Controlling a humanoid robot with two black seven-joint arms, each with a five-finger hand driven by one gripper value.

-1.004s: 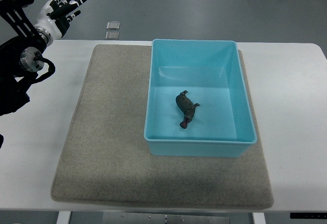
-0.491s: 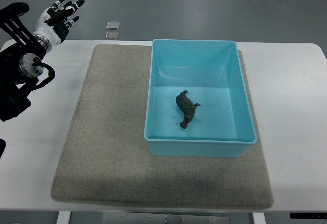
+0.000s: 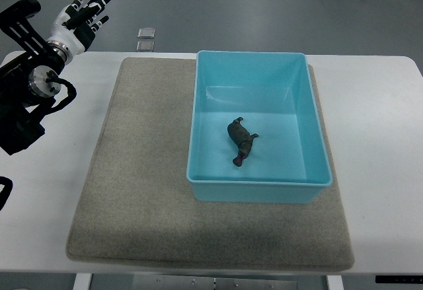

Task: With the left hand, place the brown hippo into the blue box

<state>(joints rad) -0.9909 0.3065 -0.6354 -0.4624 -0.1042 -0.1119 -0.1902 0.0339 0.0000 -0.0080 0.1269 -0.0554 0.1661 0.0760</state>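
From above: my left hand [image 3: 80, 16] hangs at the table's [image 3: 383, 118] far left corner, fingers spread, holding nothing. The brown hippo [image 3: 241, 141] lies inside the blue box [image 3: 258, 187] on the grey mat [image 3: 139, 171] (no readable writing anywhere).

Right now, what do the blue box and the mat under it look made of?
Blue box: likely molded plastic, smooth and slightly glossy, with light reflections on its floor. Mat: looks like felt or short-pile fabric, matte grey-beige with a mottled, fuzzy texture.
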